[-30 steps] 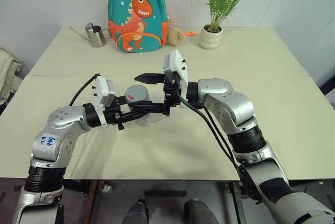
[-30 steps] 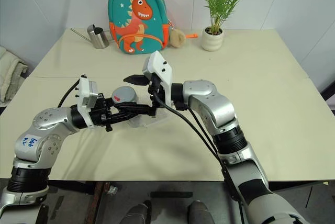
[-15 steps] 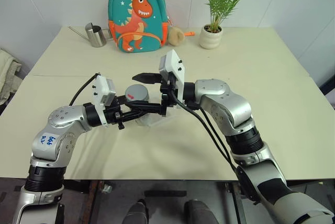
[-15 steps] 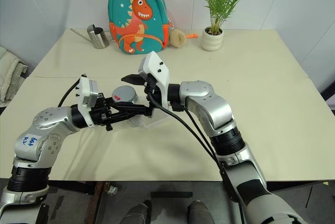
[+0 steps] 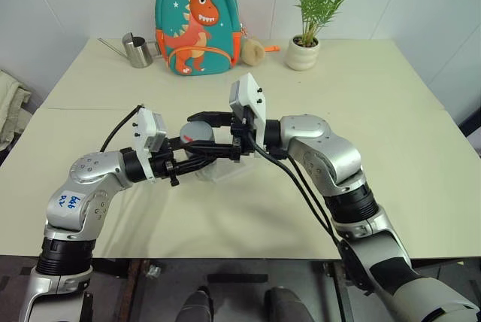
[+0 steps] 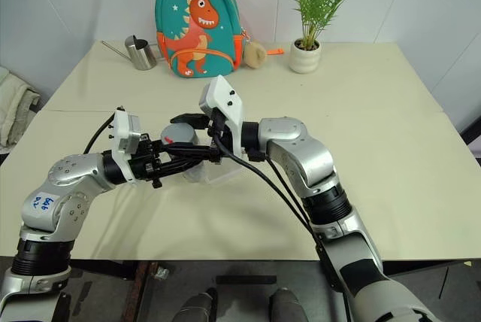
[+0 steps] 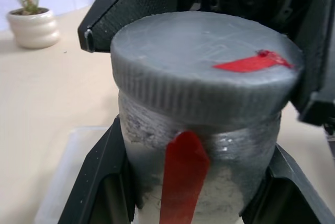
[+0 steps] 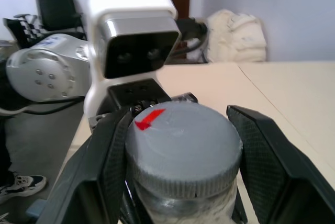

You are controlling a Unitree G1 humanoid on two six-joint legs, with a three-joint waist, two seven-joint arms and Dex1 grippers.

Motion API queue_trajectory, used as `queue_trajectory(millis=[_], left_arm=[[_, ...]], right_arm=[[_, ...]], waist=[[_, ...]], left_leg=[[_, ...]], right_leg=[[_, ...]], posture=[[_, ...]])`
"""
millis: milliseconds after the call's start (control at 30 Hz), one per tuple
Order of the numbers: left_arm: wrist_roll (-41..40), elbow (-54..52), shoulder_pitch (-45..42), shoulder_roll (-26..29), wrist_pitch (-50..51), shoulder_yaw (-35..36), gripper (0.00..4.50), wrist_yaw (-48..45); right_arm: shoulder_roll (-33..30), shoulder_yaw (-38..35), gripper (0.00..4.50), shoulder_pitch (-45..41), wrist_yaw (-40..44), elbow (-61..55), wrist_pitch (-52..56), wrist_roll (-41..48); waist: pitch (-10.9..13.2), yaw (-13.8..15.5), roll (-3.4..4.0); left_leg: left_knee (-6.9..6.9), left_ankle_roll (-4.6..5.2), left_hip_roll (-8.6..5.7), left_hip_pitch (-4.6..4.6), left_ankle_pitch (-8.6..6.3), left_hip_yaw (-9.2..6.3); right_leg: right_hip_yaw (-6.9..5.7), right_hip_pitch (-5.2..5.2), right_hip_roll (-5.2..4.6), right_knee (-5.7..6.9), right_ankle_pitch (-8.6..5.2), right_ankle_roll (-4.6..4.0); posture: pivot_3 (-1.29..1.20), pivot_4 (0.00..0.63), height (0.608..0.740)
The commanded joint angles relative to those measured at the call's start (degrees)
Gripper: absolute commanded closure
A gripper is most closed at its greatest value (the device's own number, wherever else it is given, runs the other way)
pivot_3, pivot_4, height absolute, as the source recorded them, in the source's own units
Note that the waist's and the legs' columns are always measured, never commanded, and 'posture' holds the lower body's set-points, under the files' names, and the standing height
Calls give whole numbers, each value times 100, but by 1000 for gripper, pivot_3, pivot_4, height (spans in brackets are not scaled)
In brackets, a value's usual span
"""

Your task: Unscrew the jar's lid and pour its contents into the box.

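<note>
Above the cream table (image 5: 391,111) my left claw (image 5: 197,149) clamps the jar (image 7: 199,182) over the box (image 7: 63,171); my right claw (image 8: 180,145) brackets the lid (image 8: 183,150), grip unclear—uneven contact could slip.

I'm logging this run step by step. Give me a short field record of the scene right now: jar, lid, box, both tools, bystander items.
jar: upright, held above the box
lid: still on the jar, red mark on top
box: clear tray under the jar, on the table
left tool: shut on the jar's body
right tool: fingers either side of the lid; contact unclear
background: backpack, watering can, potted plant
</note>
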Motion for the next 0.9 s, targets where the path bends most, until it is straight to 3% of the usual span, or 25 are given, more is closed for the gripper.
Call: queue_trajectory(millis=[33,233,500,700,900], left_arm=[[-505,-280,-60,167,227,102,2569,-489],[-800,-603,-23,439,549,-37,2569,-1154],[-655,-585,56,374,347,135,2569,-1013],[-627,-508,140,377,261,382,2569,-822],[-515,-440,251,370,204,532,2569,-642]], right_arm=[[-272,-18,1881,-357,1247,167,-327,357],[-464,77,1881,-783,2322,636,-412,462],[-408,-7,1881,-760,2270,671,-318,505],[-484,-227,27,-669,1810,538,-37,585],[-498,-413,27,-526,1287,434,-353,362]], waist=[[4,-10,-1],[7,-26,-1],[8,-13,-2],[8,-8,-2],[8,-6,-3]], left_leg=[[0,0,0,0,0,1],[-1,0,6,2,0,2],[1,0,5,1,0,2],[1,0,5,1,0,1],[1,0,5,0,0,2]], right_leg=[[0,0,0,0,0,0],[0,0,5,3,-1,-1],[1,0,5,2,-1,-1],[0,0,4,2,-1,-1],[1,0,4,0,0,-1]], posture=[[0,150,740],[0,150,740],[0,150,740],[0,150,740],[0,150,740]])
